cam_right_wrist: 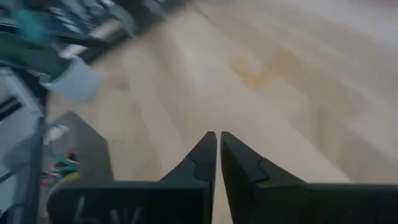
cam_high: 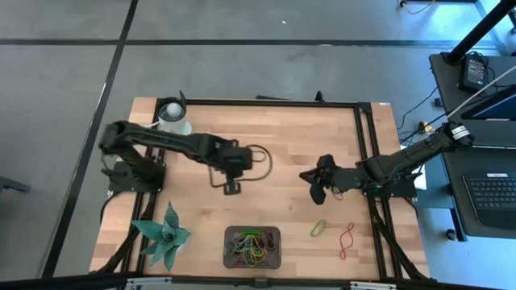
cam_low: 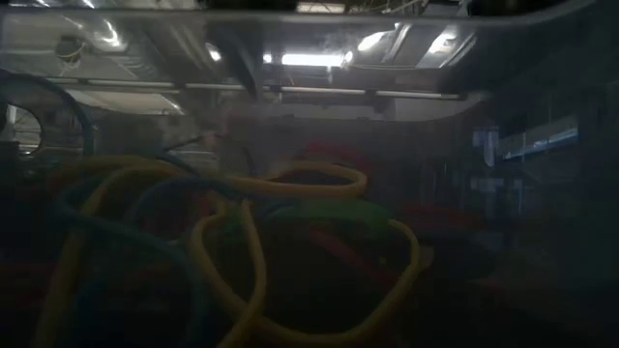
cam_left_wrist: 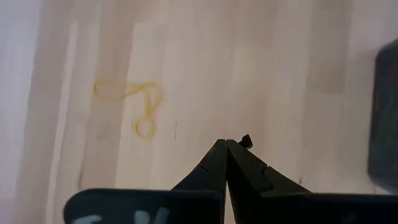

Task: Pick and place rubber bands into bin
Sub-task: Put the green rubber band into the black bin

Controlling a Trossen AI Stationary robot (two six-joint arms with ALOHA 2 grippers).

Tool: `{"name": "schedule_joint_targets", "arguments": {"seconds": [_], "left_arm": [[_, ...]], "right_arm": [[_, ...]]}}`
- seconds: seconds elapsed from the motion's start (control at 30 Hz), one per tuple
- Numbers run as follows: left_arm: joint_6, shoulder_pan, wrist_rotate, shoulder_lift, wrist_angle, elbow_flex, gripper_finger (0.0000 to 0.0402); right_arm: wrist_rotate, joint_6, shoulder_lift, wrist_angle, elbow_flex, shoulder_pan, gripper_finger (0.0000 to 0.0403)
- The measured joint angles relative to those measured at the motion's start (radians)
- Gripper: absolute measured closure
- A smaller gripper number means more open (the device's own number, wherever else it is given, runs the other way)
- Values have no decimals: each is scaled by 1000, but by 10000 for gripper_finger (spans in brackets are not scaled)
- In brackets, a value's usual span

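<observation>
Grey bin [cam_high: 252, 246] sits at the table's near edge, about mid-width, holding a tangle of bands [cam_high: 251, 245] in green, yellow, red and orange. The low view looks straight into that heap: yellow loops [cam_low: 290, 242] over green and red ones, all close to the lens and dim.

Two bands lie loose on the wood to the right of the bin, well apart from it: a green one [cam_high: 319, 227] and, just beside it, a red one [cam_high: 347, 238].

Right gripper [cam_high: 314, 185] hangs over bare wood above the green band, fingers pressed together; its wrist view shows both tips [cam_right_wrist: 217, 138] meeting with only a hairline gap.

Left gripper [cam_high: 231, 188] is over the table's middle, above the bin and apart from it, fingers closed tip to tip [cam_left_wrist: 225, 145] and holding nothing. Its wrist view shows a thin yellowish band [cam_left_wrist: 134, 107] lying flat on the wood ahead.

A white cup [cam_high: 172, 118] stands at the far left corner; a green plant [cam_high: 164, 235] lies at the near left.
</observation>
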Motion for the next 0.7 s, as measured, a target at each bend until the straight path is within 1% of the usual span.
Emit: {"name": "schedule_joint_targets", "arguments": {"seconds": [0.1, 0.17, 0.27, 0.33, 0.43, 0.53, 0.6, 0.7], "left_arm": [[-29, 21, -1, -117, 74, -146, 400], [-32, 32, -2, -189, 112, -234, 400], [-27, 48, 0, -294, 140, -350, 400], [-11, 63, 12, -361, 138, -416, 400], [18, 91, 48, -458, 157, -506, 400], [53, 122, 70, -546, 167, -573, 400], [79, 144, 76, -596, 161, -602, 400], [120, 173, 95, -666, 164, -633, 400]], "right_arm": [[-1, -129, 0, 119, 0, -7, 351], [-1, -179, 0, 165, 8, -21, 330], [1, -217, 12, 152, 63, -43, 299], [0, -234, 37, 109, 118, -61, 287], [0, -226, 118, 5, 244, -100, 282], [0, -154, 231, -190, 409, -137, 282], [-5, -60, 313, -355, 526, -155, 282], [-42, 170, 430, -614, 696, -180, 282]]}}
